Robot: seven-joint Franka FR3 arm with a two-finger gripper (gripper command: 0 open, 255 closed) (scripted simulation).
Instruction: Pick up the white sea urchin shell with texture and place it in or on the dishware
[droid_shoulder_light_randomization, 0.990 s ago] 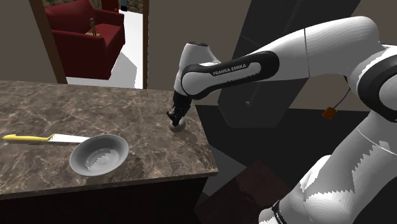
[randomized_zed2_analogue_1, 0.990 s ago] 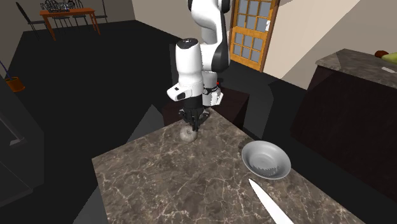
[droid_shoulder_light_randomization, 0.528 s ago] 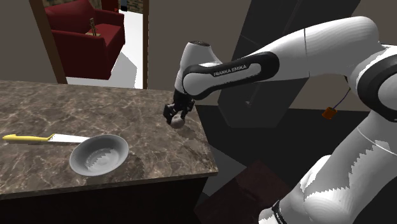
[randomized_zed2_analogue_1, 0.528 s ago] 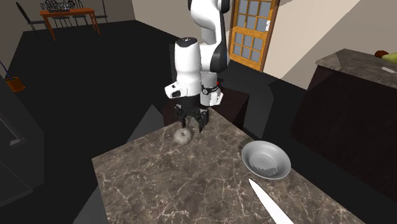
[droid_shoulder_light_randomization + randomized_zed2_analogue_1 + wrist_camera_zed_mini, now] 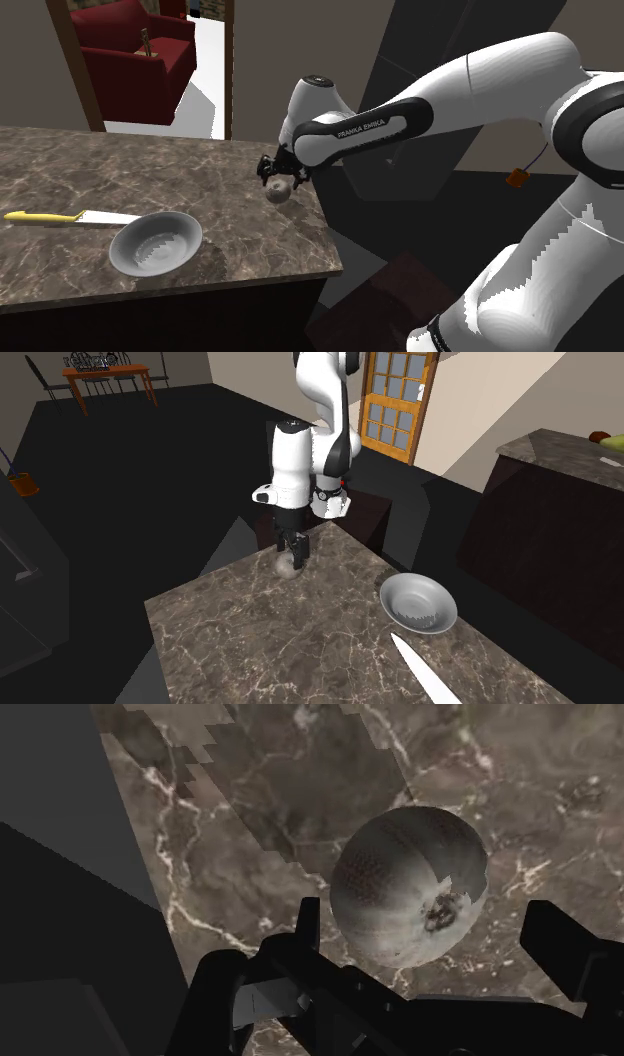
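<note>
The sea urchin shell is a rounded, pale grey-white ball with fine dotted texture and a dark hole. It rests on the brown marble counter. My gripper hovers just above it, open, with a finger on each side of the shell and neither touching it. In the shoulder view the gripper hangs over the shell near the counter's right edge. The grey bowl sits well to the shell's left. In the second exterior view the gripper stands above the shell, with the bowl off to the right.
A knife with a yellow handle lies beside the bowl, its blade pointing toward the counter's middle. The counter edge drops off close to the shell. A red armchair stands in the room beyond.
The fingers went from shut to wide open. The hand turned about its axis and came slightly lower above the shell.
</note>
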